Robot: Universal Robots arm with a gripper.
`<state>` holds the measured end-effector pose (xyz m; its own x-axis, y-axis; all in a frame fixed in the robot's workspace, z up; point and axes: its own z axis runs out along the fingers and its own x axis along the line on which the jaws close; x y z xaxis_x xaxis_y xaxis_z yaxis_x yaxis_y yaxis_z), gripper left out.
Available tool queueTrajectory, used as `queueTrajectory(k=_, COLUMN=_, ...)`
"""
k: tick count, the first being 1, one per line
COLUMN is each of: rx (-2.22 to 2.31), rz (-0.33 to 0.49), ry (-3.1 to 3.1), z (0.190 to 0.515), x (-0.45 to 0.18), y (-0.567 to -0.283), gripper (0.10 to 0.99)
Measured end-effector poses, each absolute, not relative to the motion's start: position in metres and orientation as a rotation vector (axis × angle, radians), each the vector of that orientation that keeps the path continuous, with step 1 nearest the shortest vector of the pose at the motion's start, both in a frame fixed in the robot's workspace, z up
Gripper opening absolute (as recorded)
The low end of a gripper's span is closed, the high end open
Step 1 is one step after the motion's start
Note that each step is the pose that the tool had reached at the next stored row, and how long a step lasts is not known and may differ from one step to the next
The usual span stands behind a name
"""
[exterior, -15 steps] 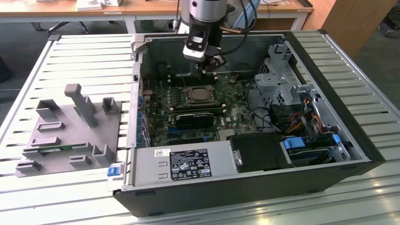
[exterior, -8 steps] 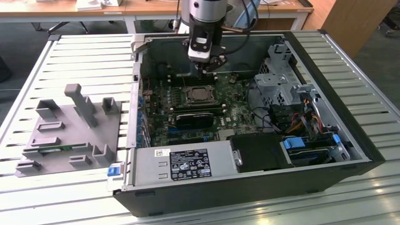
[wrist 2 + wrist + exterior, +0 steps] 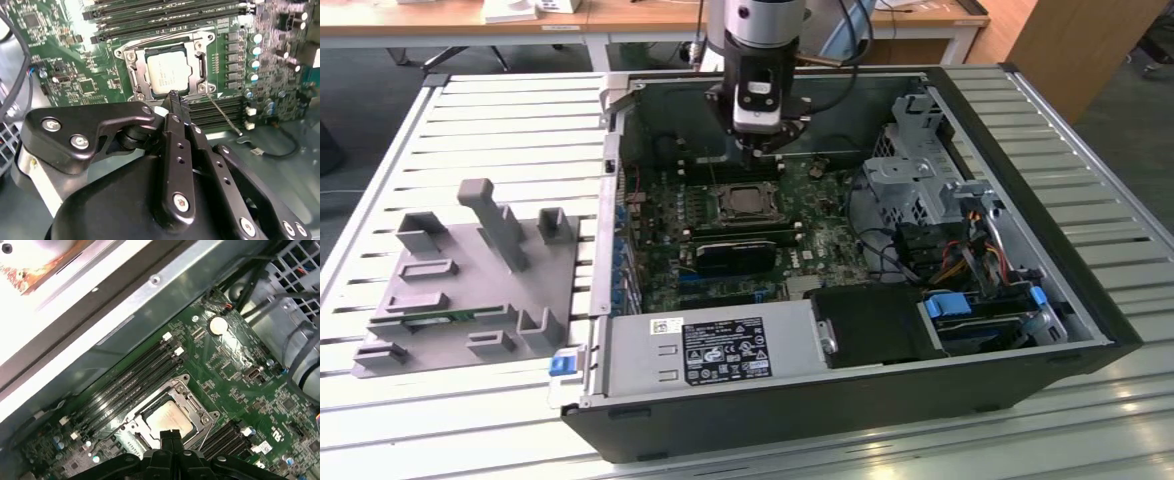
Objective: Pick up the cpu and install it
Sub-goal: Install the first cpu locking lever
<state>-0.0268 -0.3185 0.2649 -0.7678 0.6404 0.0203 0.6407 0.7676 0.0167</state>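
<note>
The cpu (image 3: 744, 201) is a small square chip with a silver-grey top. It lies flat in the metal-framed socket (image 3: 131, 70) of the green motherboard inside the open computer case. Both wrist views look down on the cpu (image 3: 166, 74) (image 3: 168, 419). My gripper (image 3: 762, 147) hangs above the board, a little to the far side of the socket. Its black fingertips (image 3: 169, 436) are pressed together with nothing between them. In the second wrist view the gripper's tip (image 3: 175, 97) overlaps the socket's edge, and it hides a corner of the socket.
Empty black memory slots (image 3: 131, 381) run beside the socket. A black heatsink block (image 3: 736, 255) sits nearer the front. The case wall (image 3: 616, 200), drive cage (image 3: 914, 165), cables (image 3: 961, 250) and power supply (image 3: 707, 350) surround the board. A grey parts holder (image 3: 467, 285) stands on the slatted table.
</note>
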Motion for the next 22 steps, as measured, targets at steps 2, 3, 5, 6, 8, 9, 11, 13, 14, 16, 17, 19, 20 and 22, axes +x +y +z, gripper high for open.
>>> queueTrajectory(k=2, rx=-1.020, rz=-0.035, ry=-2.957, z=0.2648, x=-0.0268, y=-0.3185, gripper=0.106)
queueTrajectory(k=3, rx=-0.998, rz=-0.035, ry=-2.964, z=0.2648, x=-0.0268, y=-0.3185, gripper=0.106)
queueTrajectory(k=5, rx=-0.954, rz=-0.034, ry=-2.978, z=0.2648, x=-0.0268, y=-0.3185, gripper=0.106)
queueTrajectory(k=6, rx=-0.935, rz=-0.034, ry=-2.984, z=0.2648, x=-0.0268, y=-0.3185, gripper=0.106)
queueTrajectory(k=8, rx=-0.899, rz=-0.034, ry=-2.995, z=0.2648, x=-0.0268, y=-0.3185, gripper=0.106)
queueTrajectory(k=9, rx=-0.876, rz=-0.034, ry=-3.001, z=0.2648, x=-0.0268, y=-0.3185, gripper=0.106)
queueTrajectory(k=11, rx=-0.821, rz=-0.034, ry=-3.017, z=0.2647, x=-0.0268, y=-0.3185, gripper=0.106)
queueTrajectory(k=13, rx=-0.767, rz=-0.033, ry=-3.030, z=0.2644, x=-0.0268, y=-0.3185, gripper=0.106)
queueTrajectory(k=14, rx=-0.739, rz=-0.033, ry=-3.037, z=0.2643, x=-0.0268, y=-0.3185, gripper=0.106)
queueTrajectory(k=16, rx=-0.683, rz=-0.032, ry=-3.050, z=0.2641, x=-0.0268, y=-0.3185, gripper=0.106)
queueTrajectory(k=17, rx=-0.656, rz=-0.032, ry=-3.055, z=0.2640, x=-0.0268, y=-0.3185, gripper=0.106)
queueTrajectory(k=19, rx=-0.599, rz=-0.032, ry=-3.067, z=0.2638, x=-0.0268, y=-0.3185, gripper=0.106)
queueTrajectory(k=20, rx=-0.572, rz=-0.031, ry=-3.072, z=0.2637, x=-0.0268, y=-0.3185, gripper=0.106)
queueTrajectory(k=22, rx=-0.518, rz=-0.031, ry=-3.081, z=0.2637, x=-0.0268, y=-0.3185, gripper=0.106)
